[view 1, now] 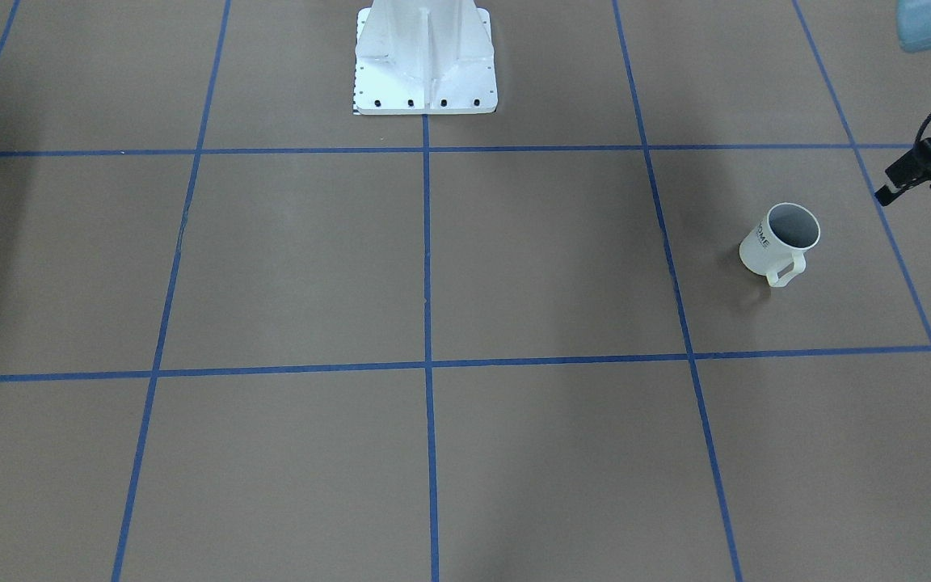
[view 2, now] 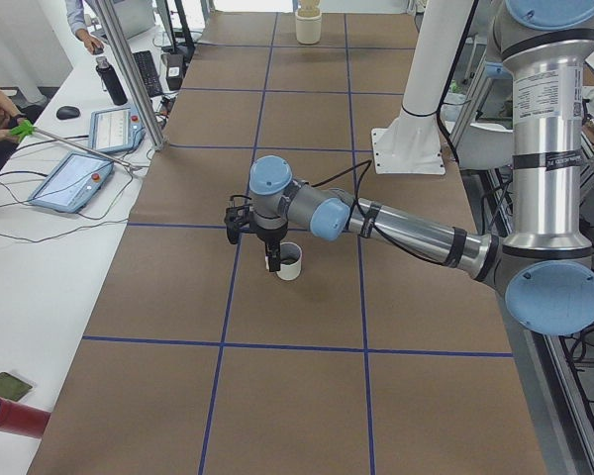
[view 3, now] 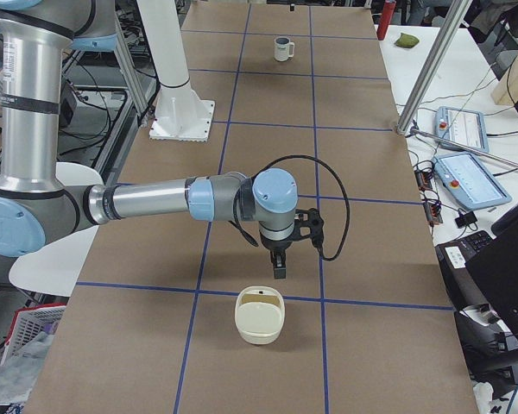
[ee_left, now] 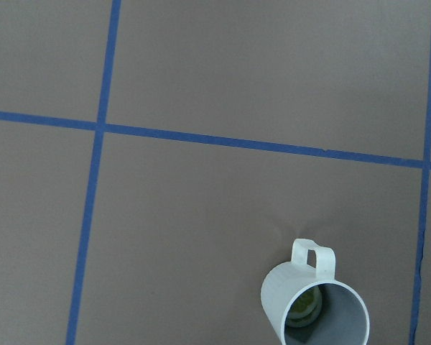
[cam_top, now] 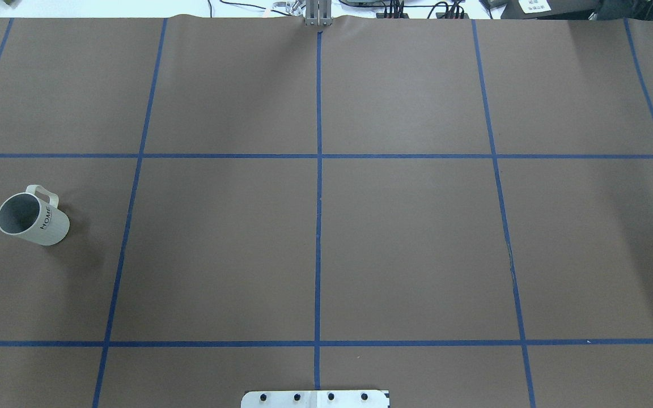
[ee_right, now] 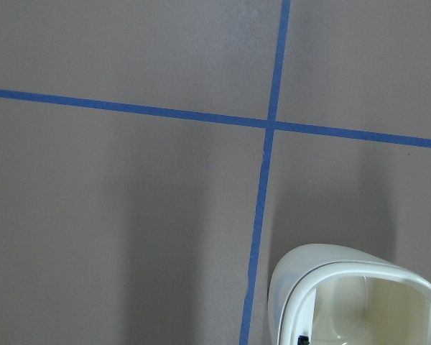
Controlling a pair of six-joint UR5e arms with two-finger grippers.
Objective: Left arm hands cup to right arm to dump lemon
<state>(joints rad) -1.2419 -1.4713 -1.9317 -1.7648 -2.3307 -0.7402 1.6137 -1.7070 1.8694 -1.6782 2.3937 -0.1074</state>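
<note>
The cup is a white mug with "HOME" on its side. It stands upright on the brown table at the robot's left; it also shows in the overhead view. The lemon lies inside the cup in the left wrist view. The left arm reaches out high, and its gripper hangs well above and beside the cup, holding nothing. It is open. The right arm's gripper hovers above a cream container. That gripper is open.
The cream container lies open at the bottom of the right wrist view. The white robot base stands at the table's middle edge. Blue tape lines grid the brown table. Operators' tablets lie beyond the far edge.
</note>
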